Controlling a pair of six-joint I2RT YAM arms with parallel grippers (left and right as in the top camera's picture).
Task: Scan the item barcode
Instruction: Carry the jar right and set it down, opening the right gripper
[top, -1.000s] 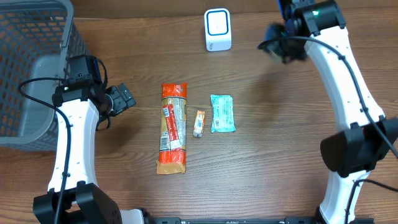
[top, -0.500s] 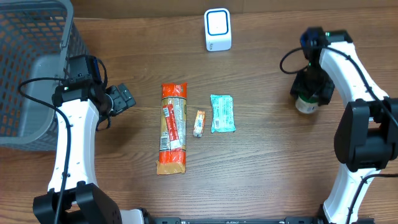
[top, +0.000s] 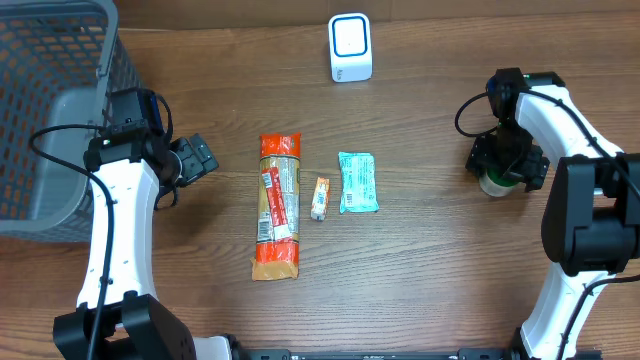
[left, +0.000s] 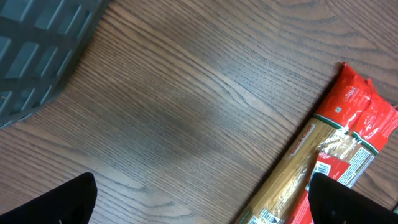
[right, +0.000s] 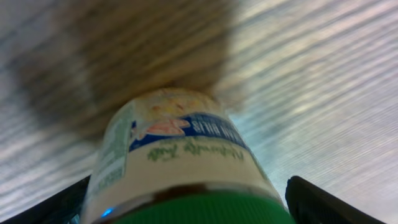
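a grey basket (top: 45, 60) with net walls stood at the far left corner of the brown wooden table (top: 420, 270); a long red and orange pasta pack (top: 278, 205) lay flat near the middle; a tiny orange packet (top: 319, 198) lay just beside it; a light blue-green packet (top: 358, 182) lay next to that; the three lay side by side, all apart; the left wrist view showed the basket's edge (left: 37, 37) and the pasta pack's red end (left: 348, 118).

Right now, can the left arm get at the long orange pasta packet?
Probably yes. The left gripper stands open just beside the pasta packet, with only bare table between them. The basket sits on the gripper's far side, out of the way.
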